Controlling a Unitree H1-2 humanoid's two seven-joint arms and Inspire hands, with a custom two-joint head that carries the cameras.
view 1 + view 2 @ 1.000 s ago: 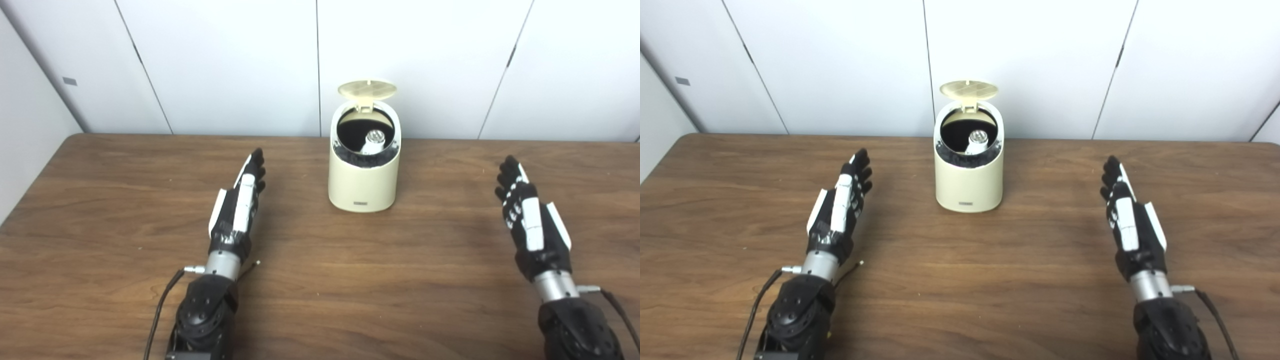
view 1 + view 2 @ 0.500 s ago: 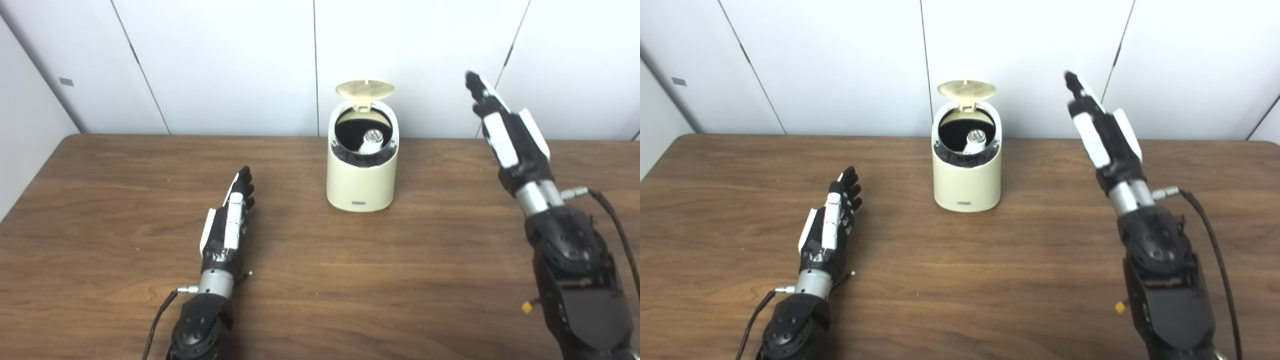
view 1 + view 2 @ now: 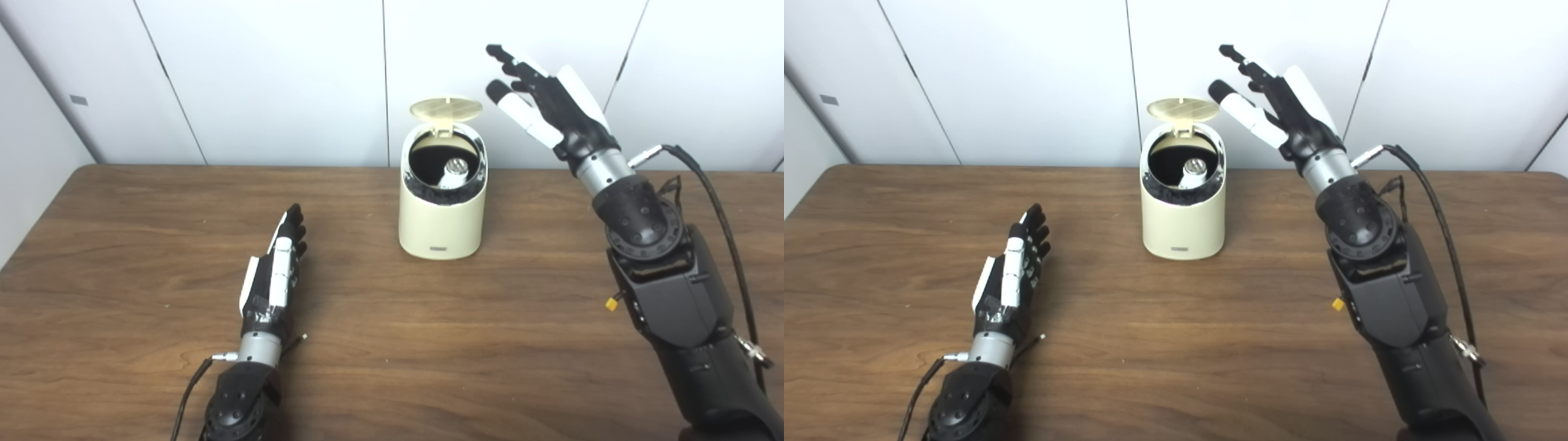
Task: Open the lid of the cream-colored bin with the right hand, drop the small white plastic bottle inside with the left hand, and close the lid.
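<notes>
The small white plastic bottle already sits inside the cream-colored bin at the centre of the frame, its round end showing in the dark opening, so what is left for you is the lid, which stands tipped up behind the rim on its rear hinge.

Your right hand hangs in the upper right of the frame, just beside the lid and a little above it, fingers spread and holding nothing. Bring it across so the fingertips come over the top edge of the lid from behind, then press forward and down in an arc around the hinge. I would keep the fingers loosely together and push with their flat undersides; a single poking fingertip would likely slip off the thin disc. The bin looks light, so a sideways shove may slide or tip it on the desk.

Your left hand is held edge-on over the desk at lower left, fingers straight and side by side, empty; leave it there, well apart from the bin.
</notes>
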